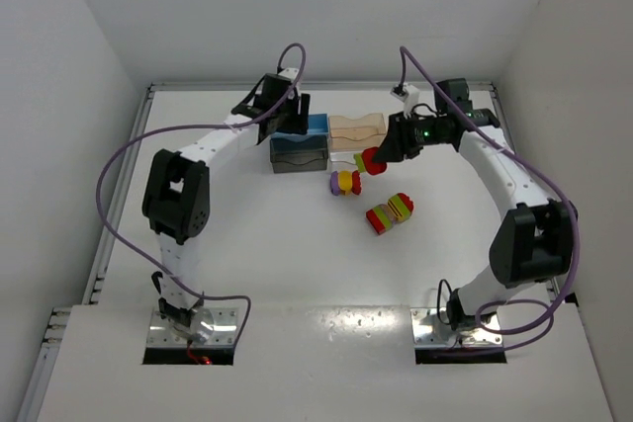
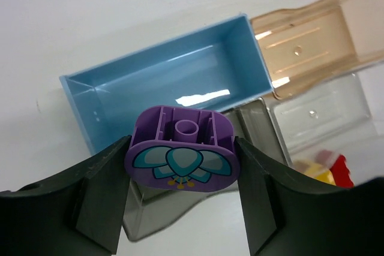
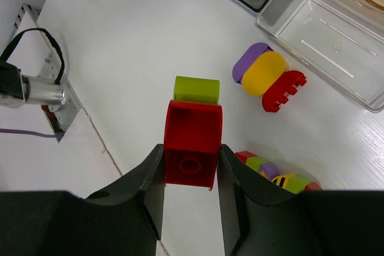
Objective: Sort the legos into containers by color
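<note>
Your left end effector pinches a purple brick over the edge between the blue bin and the grey bin; released here, it could drop into either. Your right end effector clamps a red brick with a green brick attached, which could end up in the wrong bin.

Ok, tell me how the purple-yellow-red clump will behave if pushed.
The clump looks like hard plastic, so it is probably stiff and light. Its rounded purple and yellow bricks may let it rock or roll. A sideways shove might split it at the seams.
</note>
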